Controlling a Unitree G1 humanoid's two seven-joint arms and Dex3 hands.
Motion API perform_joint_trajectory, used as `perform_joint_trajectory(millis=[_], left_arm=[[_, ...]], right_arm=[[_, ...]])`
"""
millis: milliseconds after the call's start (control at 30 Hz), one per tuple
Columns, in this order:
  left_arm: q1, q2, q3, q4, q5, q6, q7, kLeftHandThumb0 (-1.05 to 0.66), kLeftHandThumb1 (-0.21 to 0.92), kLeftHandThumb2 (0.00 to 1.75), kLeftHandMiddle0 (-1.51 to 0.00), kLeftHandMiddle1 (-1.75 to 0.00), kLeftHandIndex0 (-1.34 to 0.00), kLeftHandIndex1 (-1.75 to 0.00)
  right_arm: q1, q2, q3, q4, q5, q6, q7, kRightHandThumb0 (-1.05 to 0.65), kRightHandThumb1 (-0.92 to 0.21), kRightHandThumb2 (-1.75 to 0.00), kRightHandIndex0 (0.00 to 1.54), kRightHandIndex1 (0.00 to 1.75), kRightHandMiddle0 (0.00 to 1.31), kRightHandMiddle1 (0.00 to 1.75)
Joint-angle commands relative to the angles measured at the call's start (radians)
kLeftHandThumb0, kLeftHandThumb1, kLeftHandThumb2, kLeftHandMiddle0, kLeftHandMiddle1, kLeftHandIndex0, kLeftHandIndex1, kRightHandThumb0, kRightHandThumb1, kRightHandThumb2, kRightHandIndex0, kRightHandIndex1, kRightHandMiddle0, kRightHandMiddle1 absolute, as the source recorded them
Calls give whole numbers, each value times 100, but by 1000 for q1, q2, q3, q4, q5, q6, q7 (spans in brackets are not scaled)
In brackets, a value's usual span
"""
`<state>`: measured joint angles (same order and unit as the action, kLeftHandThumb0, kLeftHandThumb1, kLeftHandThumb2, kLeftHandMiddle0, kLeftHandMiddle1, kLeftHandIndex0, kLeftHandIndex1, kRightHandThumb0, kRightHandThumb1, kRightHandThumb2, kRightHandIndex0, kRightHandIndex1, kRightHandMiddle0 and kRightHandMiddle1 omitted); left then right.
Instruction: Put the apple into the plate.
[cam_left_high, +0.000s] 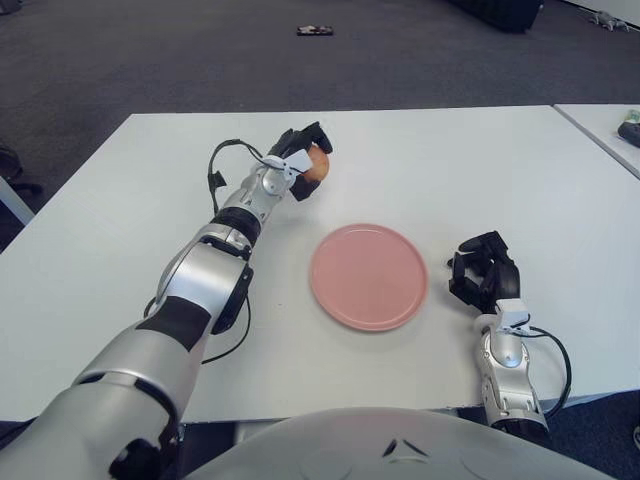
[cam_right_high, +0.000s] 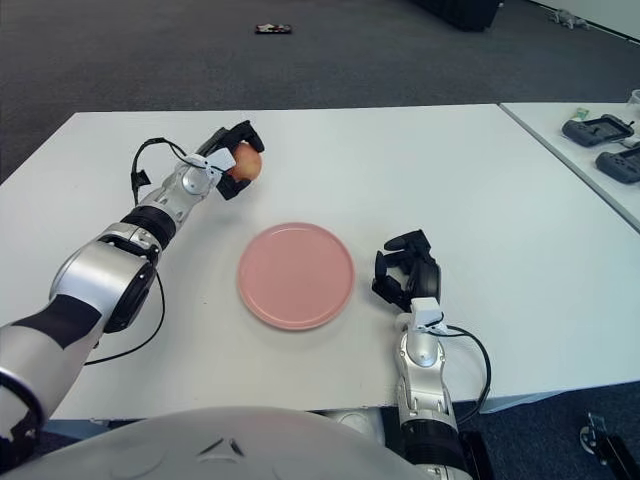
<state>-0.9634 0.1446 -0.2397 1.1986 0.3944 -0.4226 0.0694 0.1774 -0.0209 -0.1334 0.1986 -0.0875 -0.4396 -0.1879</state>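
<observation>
Table first, white and smooth: our left hand is closed around the apple at about 11 o'clock from the plate.

We see the matte tabletop as the largest thing, its far edge running straight against dark carpet, with broad bare surface at 12 and 3 o'clock of the plate. A second white table sits just past a narrow gap at the right edge, carrying dark devices. Our silver-and-black left arm stretches forward across the left side. The plate is round, flat, pink, with a shallow rim, near the middle. Our right hand, black fingers loosely curled and holding nothing, shows at 3 o'clock just beside the plate's rim. The apple is small, rounded, reddish-orange, well apart from the plate.
</observation>
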Motion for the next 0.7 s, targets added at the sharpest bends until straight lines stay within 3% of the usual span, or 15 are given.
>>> perform_joint_trajectory(millis=[0, 167, 500, 667], left_arm=[[25, 11, 12, -80, -25, -59, -13, 0, -9, 175, -95, -164, -69, -175], [75, 3, 10, -183, -44, -71, -45, 0, -10, 175, -96, -163, -69, -175], [327, -1, -87, -534, -45, -150, -207, 0, -10, 174, -97, -161, -70, -175], [387, 28, -126, -647, -68, -143, -333, 0, -10, 175, -97, -161, -70, -175]], right_arm=[[-10, -2, -4, 8, 13, 0, 7, -40, -58, -99, 60, 145, 40, 175], [-12, -2, -4, 10, 17, 1, 11, -40, -59, -99, 60, 144, 40, 175], [-10, -2, -1, 4, 25, -3, 22, -40, -59, -98, 60, 143, 40, 175], [-9, -1, -1, 2, 31, -3, 27, -40, -61, -96, 59, 143, 39, 175]])
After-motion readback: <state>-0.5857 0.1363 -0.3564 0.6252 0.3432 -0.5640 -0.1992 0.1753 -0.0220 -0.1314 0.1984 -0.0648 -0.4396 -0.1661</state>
